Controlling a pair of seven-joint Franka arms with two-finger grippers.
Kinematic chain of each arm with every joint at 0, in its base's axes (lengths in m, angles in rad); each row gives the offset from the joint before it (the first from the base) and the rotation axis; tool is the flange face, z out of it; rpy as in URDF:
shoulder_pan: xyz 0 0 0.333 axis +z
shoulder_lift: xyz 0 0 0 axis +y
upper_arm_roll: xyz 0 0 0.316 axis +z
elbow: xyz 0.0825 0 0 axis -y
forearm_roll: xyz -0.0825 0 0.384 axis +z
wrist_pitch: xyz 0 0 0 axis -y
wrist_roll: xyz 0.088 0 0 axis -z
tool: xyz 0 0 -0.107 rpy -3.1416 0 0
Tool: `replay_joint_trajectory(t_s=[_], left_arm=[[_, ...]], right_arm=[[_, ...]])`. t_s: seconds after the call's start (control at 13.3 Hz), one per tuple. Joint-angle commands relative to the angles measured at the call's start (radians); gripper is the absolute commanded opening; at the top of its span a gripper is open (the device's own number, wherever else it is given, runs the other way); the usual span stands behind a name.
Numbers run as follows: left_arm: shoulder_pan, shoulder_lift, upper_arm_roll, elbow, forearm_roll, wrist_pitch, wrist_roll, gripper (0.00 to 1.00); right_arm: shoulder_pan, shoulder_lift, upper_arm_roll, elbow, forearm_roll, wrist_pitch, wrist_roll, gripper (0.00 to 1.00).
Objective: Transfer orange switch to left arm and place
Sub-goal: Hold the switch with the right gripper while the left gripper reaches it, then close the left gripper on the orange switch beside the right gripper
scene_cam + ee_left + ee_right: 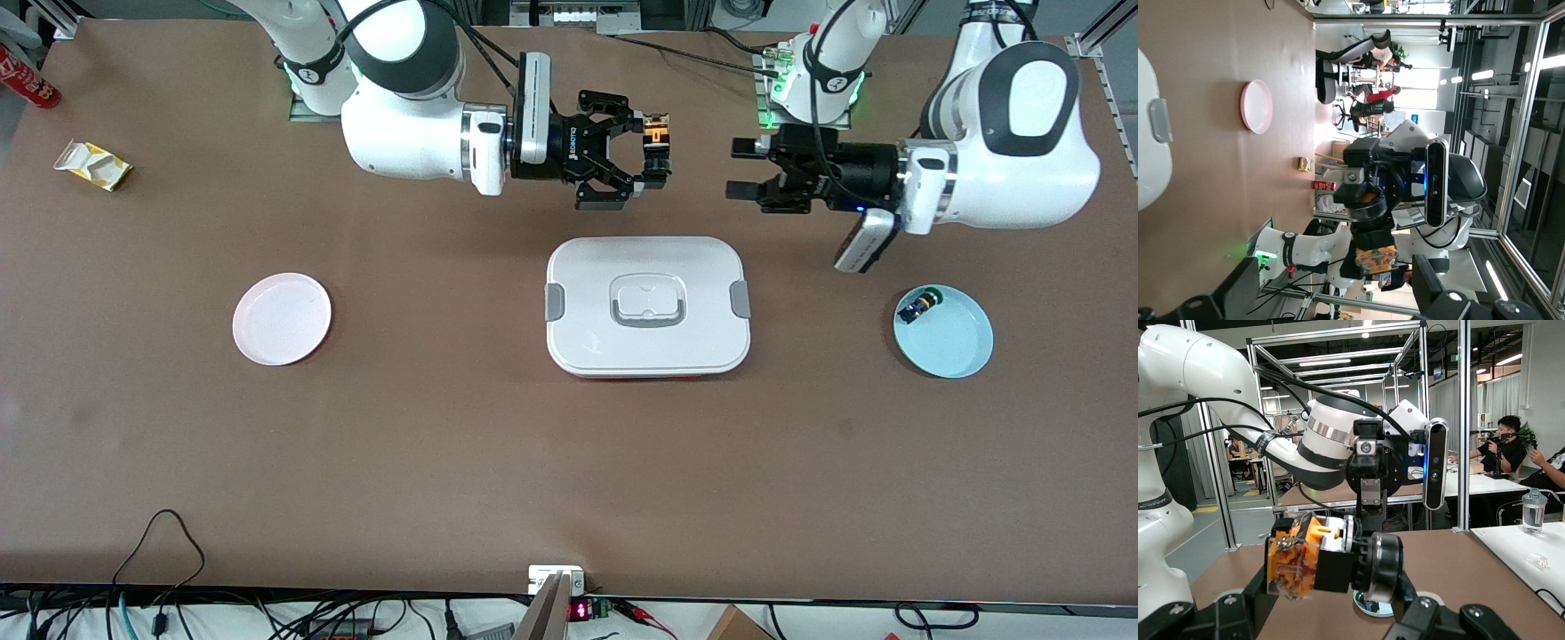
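Brown tabletop carries the box (647,307) at centre, and up in the air over its 12 o'clock edge the right gripper (656,153) pinches the orange switch (655,134), facing the left gripper (745,169), whose fingers are spread at its 3 o'clock.

right end effector (656,151): clamped on the orange switch (656,135), above the worktop (444,427)
left end effector (745,169): fingers apart, facing it
box (647,307): lower, between 2 plates
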Motion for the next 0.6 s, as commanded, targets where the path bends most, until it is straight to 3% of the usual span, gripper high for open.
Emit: replay_joint_trajectory(t_s=[0.0, 0.38, 0.53], left_arm=[[0.005, -0.03, -0.068, -0.031, -0.067, 0.074, 0.02, 1.0], [0.009, -0.059, -0.105, -0.06, -0.089, 0.075, 0.013, 0.96], [0.006, -0.096, -0.107, -0.089, -0.089, 0.075, 0.013, 0.86]], right_arm=[[0.021, 0.008, -0.002, 0.004, 0.059, 0.037, -0.126, 0.08], [0.024, 0.008, -0.002, 0.002, 0.06, 0.037, -0.126, 0.08], [0.024, 0.006, -0.002, 0.002, 0.068, 0.039, -0.125, 0.08]])
